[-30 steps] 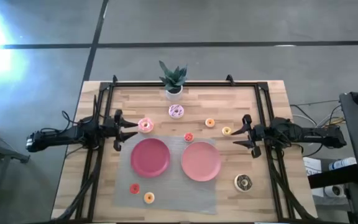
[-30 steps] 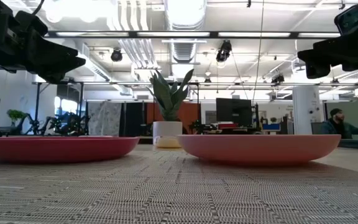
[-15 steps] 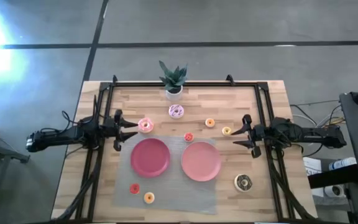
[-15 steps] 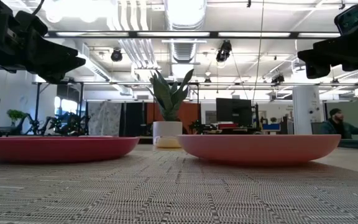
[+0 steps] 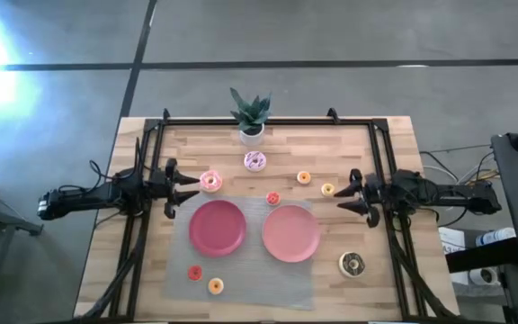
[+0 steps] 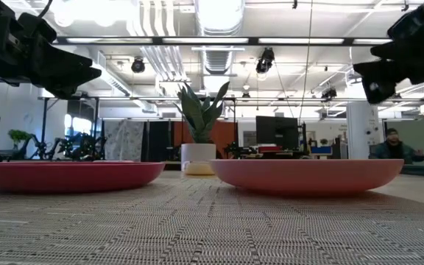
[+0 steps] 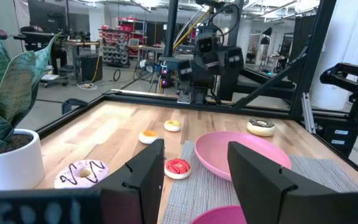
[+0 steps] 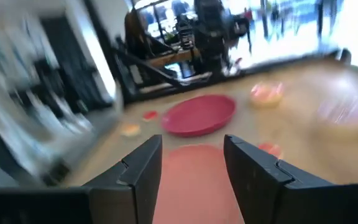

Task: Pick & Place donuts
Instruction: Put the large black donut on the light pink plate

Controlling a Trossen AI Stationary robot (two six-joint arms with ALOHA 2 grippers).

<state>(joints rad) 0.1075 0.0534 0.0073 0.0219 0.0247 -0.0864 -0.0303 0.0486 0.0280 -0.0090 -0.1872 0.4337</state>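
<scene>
My left gripper [image 5: 190, 188] hovers open over the table's left part, just left of the pink donut [image 5: 210, 181]. My right gripper [image 5: 346, 194] hovers open on the right, beside the tiny yellow donut [image 5: 327, 189]. The pale pink sprinkled donut [image 5: 255, 161] and a tiny orange one [image 5: 303, 177] lie flat on the wood farther back. A tiny red one [image 5: 272, 198] lies at the mat's far edge. The chocolate donut [image 5: 352, 264] rests near the right front. A red [image 5: 194, 273] and an orange [image 5: 215, 286] tiny donut sit on the mat's near left.
A red plate [image 5: 217, 227] and a pink plate [image 5: 290, 233] lie side by side on a grey woven mat [image 5: 241, 270]. A potted plant [image 5: 251, 115] stands at the far edge. Black frame rails [image 5: 380, 153] run along the table's sides and back.
My right gripper has turned toward the table's near edge; its fingers stay apart. My left gripper and all the donuts have kept still.
</scene>
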